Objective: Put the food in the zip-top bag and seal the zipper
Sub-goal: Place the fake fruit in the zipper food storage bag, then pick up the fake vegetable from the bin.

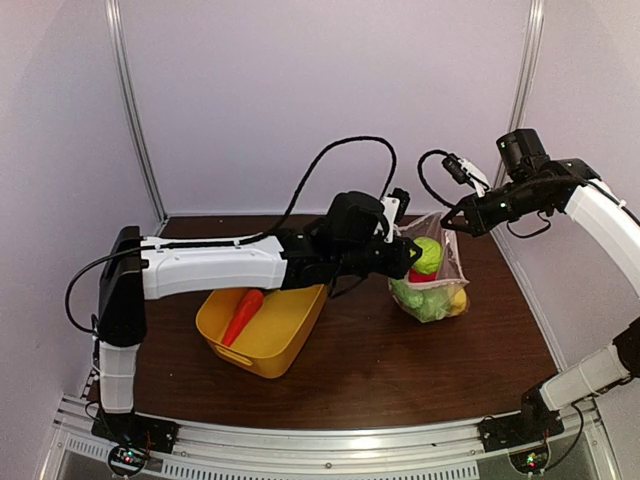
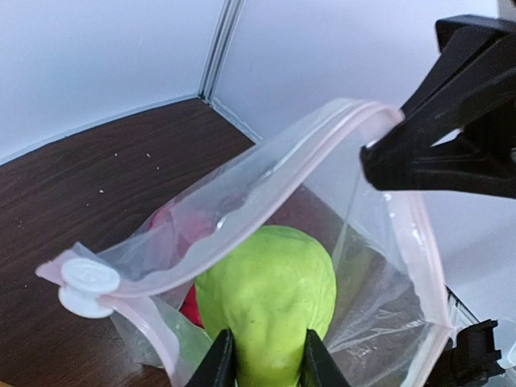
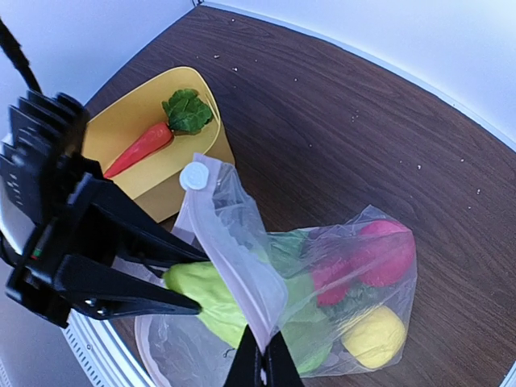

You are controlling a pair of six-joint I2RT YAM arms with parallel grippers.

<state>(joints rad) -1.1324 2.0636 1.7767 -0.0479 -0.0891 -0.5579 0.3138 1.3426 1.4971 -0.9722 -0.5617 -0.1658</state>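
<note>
My left gripper [image 1: 408, 256] is shut on the green cabbage [image 1: 428, 255] and holds it in the open mouth of the clear zip-top bag [image 1: 436, 292]. In the left wrist view the fingers [image 2: 219, 363] clamp the cabbage [image 2: 270, 290] just under the pale zipper strip [image 2: 266, 173]. My right gripper [image 1: 452, 222] is shut on the bag's top edge and holds it up; its wrist view shows the closed jaws [image 3: 262, 356] pinching the rim. Inside the bag [image 3: 355, 242] lie red apples [image 3: 387, 250], a yellow lemon [image 3: 372, 337] and green pieces. An orange carrot [image 1: 243, 315] lies in the yellow tub [image 1: 275, 345].
The white zipper slider [image 3: 193, 176] sits at the end of the strip toward the tub [image 3: 121, 121]. The tub stands on the brown table [image 1: 400, 370] left of the bag, under my left arm. White walls close the back and the sides.
</note>
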